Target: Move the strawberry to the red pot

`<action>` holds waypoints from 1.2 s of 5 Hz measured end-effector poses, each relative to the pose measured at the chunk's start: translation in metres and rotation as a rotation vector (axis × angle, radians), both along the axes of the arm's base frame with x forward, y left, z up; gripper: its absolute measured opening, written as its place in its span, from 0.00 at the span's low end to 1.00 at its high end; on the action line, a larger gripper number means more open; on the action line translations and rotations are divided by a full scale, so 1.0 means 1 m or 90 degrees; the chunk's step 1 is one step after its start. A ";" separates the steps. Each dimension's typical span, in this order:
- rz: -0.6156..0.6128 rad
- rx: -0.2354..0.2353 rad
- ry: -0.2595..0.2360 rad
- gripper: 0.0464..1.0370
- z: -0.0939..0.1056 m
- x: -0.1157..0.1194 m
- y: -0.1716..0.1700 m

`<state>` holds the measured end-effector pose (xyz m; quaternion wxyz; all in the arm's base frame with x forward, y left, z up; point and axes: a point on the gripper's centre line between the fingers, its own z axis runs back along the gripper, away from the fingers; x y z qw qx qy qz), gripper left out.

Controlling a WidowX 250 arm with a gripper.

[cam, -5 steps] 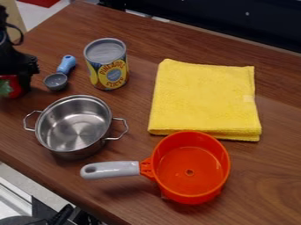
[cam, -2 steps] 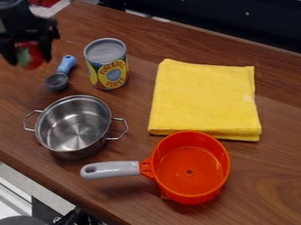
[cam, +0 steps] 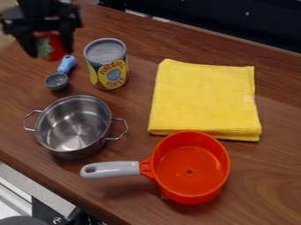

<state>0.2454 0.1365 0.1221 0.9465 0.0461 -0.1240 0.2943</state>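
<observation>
- You view the bench point(cam: 267, 169) through one fixed camera, mounted above it and angled downward.
- You face across the bench to its far edge, with the pincer point(cam: 50, 49) at upper left.
- Your range is close: the red pot point(cam: 191, 186) sits in the near part; the bench runs past the right border.

On the tabletop point(cam: 267, 180), a can point(cam: 107, 66) is set at eleven o'clock, with a scoop point(cam: 57, 81) laid beside it at ten. A pot point(cam: 73, 125) is placed at nine, a saucepan point(cam: 191, 169) at five, its handle pointed to nine, and a towel point(cam: 203, 99) is spread behind the saucepan. A strawberry point(cam: 54, 46) is held in the hand point(cam: 50, 52) between ten and eleven.
</observation>
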 end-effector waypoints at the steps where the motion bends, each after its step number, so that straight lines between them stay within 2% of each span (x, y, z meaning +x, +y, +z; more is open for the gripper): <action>1: -0.070 -0.031 0.000 0.71 -0.003 0.002 -0.038; 2: -0.126 -0.048 0.001 0.71 0.005 -0.002 -0.072; 3: -0.206 -0.066 0.037 0.71 0.001 -0.007 -0.110; 5: -0.287 -0.060 0.028 0.71 -0.013 -0.016 -0.165; 6: -0.314 -0.063 0.023 0.71 -0.020 -0.021 -0.180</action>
